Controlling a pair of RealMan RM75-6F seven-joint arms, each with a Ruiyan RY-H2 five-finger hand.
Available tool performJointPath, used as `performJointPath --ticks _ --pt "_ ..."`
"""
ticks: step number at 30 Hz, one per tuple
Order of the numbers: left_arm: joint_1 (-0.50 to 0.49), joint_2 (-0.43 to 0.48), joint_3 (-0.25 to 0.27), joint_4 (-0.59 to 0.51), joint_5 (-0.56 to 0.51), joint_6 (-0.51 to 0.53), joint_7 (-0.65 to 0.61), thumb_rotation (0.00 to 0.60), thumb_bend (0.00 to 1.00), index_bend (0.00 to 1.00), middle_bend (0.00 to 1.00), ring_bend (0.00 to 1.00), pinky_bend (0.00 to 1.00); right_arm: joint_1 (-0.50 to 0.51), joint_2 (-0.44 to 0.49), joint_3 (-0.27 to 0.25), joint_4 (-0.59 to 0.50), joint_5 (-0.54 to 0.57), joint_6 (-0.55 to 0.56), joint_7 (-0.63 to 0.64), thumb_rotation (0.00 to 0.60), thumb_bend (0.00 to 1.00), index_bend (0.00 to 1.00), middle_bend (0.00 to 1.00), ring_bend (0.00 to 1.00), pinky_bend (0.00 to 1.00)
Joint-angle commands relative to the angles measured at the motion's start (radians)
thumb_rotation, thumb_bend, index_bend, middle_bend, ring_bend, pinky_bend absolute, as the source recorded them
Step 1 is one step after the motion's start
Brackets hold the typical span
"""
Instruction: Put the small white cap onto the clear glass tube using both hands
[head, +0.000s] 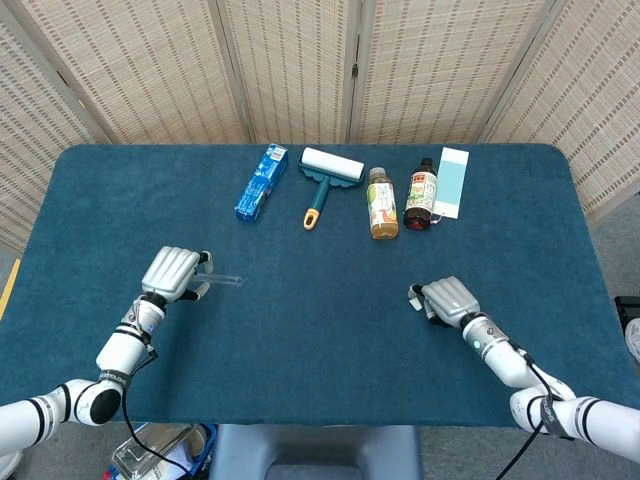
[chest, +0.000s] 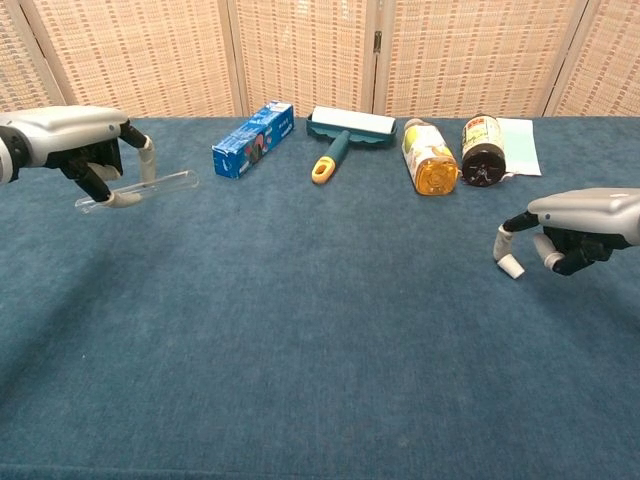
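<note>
My left hand (head: 172, 272) (chest: 80, 135) holds the clear glass tube (chest: 160, 185) (head: 225, 280) a little above the table at the left; the tube lies roughly level and sticks out toward the middle. At the right, the small white cap (chest: 512, 267) lies on the blue cloth. My right hand (chest: 580, 215) (head: 448, 298) hovers low just beside it, one fingertip (chest: 503, 245) touching the cap's top while the thumb stays apart from it. In the head view the cap shows at the fingertip.
Along the far side of the table (head: 320, 330) lie a blue box (head: 262, 181), a lint roller (head: 330, 170), a yellow drink bottle (head: 382, 202), a dark bottle (head: 421, 194) and a pale card (head: 452, 180). Folding screens stand behind.
</note>
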Motion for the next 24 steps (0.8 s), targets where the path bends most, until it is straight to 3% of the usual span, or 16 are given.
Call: performJointPath --ticks 1,12,14,16,21,24 --pt "0.000 -0.002 0.001 0.004 0.001 -0.001 -0.001 0.600 0.35 0.62 1.00 1.00 1.00 -0.017 0.028 -0.015 -0.036 -0.010 0.027 -0.009 0.600 1.00 0.28 1.00 1.00 1.00" --pt "-0.003 -0.011 0.001 0.013 0.008 -0.006 -0.005 0.600 0.35 0.62 1.00 1.00 1.00 -0.071 0.095 -0.046 -0.138 -0.044 0.131 -0.046 0.600 1.00 0.29 1.00 1.00 1.00" --pt "-0.003 -0.012 0.002 0.014 0.009 -0.006 -0.005 0.600 0.35 0.62 1.00 1.00 1.00 -0.079 0.102 -0.043 -0.152 -0.048 0.157 -0.054 0.600 0.96 0.29 1.00 1.00 1.00" --pt "-0.002 -0.012 0.003 0.013 0.009 -0.006 -0.005 0.600 0.35 0.62 1.00 1.00 1.00 -0.088 0.108 -0.040 -0.166 -0.051 0.181 -0.061 0.600 0.84 0.29 1.00 1.00 1.00" --pt "-0.001 -0.011 0.003 0.016 0.009 -0.005 -0.005 0.600 0.35 0.62 1.00 1.00 1.00 -0.114 0.118 -0.027 -0.197 -0.065 0.260 -0.081 0.600 0.34 0.29 1.00 1.00 1.00" --pt "-0.001 -0.012 0.003 0.015 0.011 -0.005 -0.007 0.600 0.35 0.62 1.00 1.00 1.00 -0.126 0.114 -0.021 -0.198 -0.072 0.294 -0.093 0.600 0.09 0.29 1.00 1.00 1.00"
